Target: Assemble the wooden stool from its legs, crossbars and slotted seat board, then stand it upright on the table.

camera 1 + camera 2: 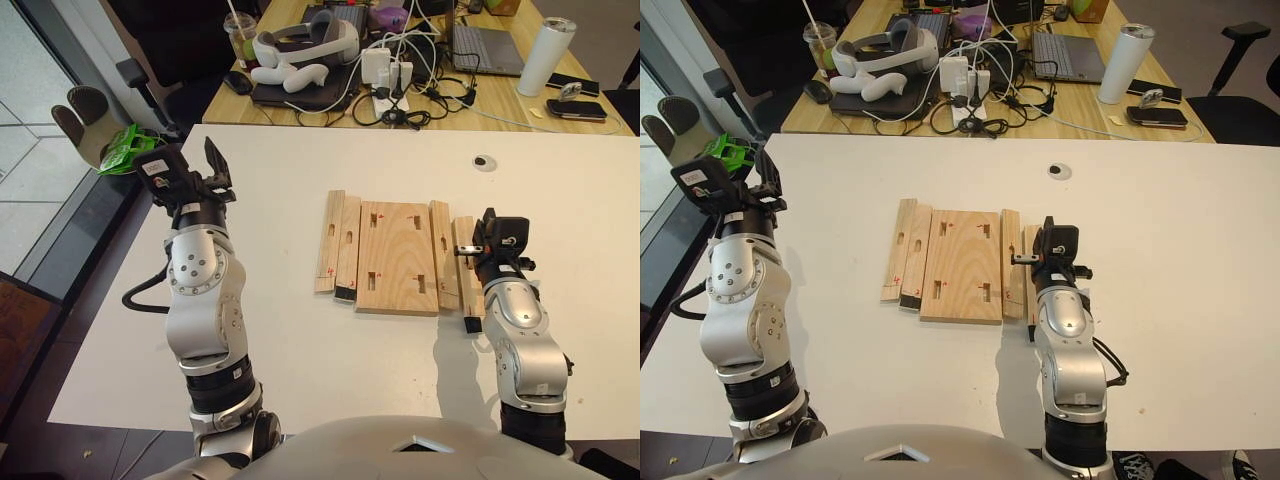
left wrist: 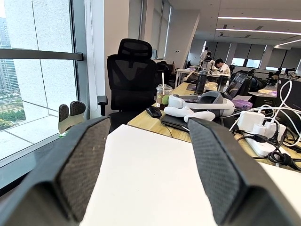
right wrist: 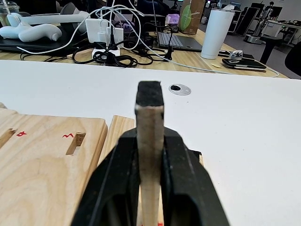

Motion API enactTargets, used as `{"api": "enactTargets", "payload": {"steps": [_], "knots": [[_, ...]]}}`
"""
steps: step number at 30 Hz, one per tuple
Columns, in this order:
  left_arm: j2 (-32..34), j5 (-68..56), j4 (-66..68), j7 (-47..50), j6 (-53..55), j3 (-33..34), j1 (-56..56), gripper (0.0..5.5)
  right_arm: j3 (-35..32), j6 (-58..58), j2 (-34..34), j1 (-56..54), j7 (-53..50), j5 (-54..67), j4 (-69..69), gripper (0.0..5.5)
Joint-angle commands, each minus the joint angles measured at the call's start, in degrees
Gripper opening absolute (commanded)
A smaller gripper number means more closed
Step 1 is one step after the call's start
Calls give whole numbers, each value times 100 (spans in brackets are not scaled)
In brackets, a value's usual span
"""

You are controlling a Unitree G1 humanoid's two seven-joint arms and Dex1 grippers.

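The slotted seat board (image 1: 397, 257) lies flat in the middle of the white table (image 1: 280, 190). Two wooden bars (image 1: 338, 243) lie side by side along its left edge, and another bar (image 1: 442, 266) rests against its right edge. My right gripper (image 3: 149, 135) is just right of that bar, shut on a wooden leg (image 3: 149, 115) with a black tip, held low over the table. My left gripper (image 2: 150, 160) is raised over the table's far left part (image 1: 195, 168), well away from the wood. It is open with nothing between its fingers.
A small round grommet (image 1: 484, 160) sits in the table behind the parts. Beyond the far edge stands a wooden desk (image 1: 500, 100) with a headset (image 1: 300, 45), cables, a laptop and a white tumbler (image 1: 546, 55). A green object (image 1: 125, 148) lies off the left corner.
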Motion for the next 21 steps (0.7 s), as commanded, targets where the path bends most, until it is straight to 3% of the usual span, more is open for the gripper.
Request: {"api": "enactTargets", "payload": {"steps": [1, 21], "knots": [[6, 46, 17, 8, 9, 10, -71, 304, 7, 127, 34, 44, -30, -23, 160, 37], [23, 50, 56, 1, -13, 48, -103, 304, -18, -207, 274, -268, -314, 2, 686, 37]]}}
